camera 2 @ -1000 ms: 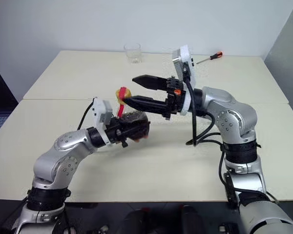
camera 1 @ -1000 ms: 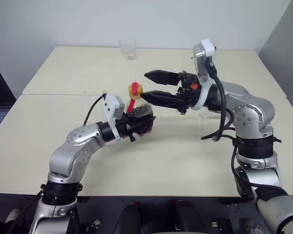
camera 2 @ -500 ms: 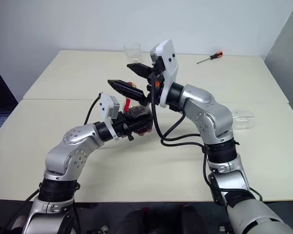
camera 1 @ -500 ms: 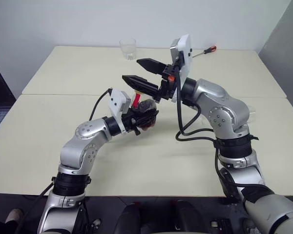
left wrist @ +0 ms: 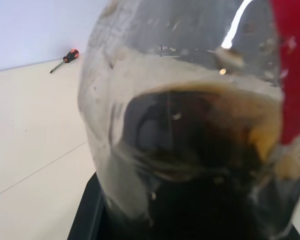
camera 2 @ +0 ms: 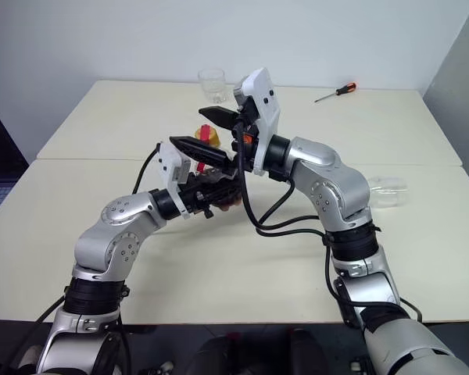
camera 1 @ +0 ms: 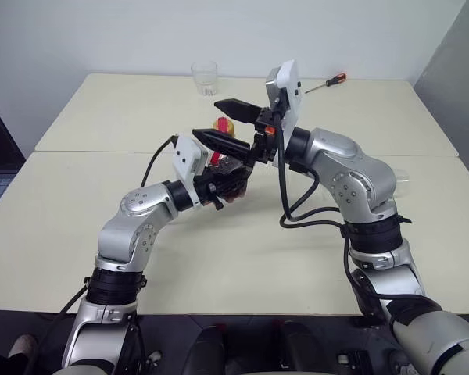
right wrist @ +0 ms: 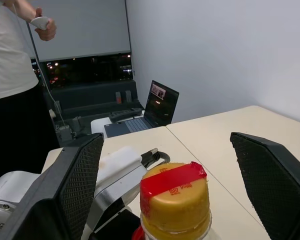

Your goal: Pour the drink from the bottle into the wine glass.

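Bottle: small squat clear plastic bottle (camera 1: 229, 169), yellow cap (right wrist: 176, 201) with red tape, dark brown drink (left wrist: 200, 165) inside.
Left claw (camera 1: 223, 182): clamped on bottle.
Right claw (camera 1: 216, 121): spread wide around cap, empty.

Squat clear bottle (camera 1: 228, 168) upright above table, dark drink (left wrist: 200, 165) inside, yellow cap (right wrist: 176, 199) on.

This looks like an office or robotics lab after dark. Two plain cream tables (camera 1: 94, 226) stand pushed together against bare white walls, with a screwdriver (camera 1: 326, 83) lying on the far one. An open laptop (right wrist: 157, 102) sits on a desk beside a night-dark window (right wrist: 87, 67), where a person (right wrist: 12, 85) stands holding a controller (right wrist: 40, 22).
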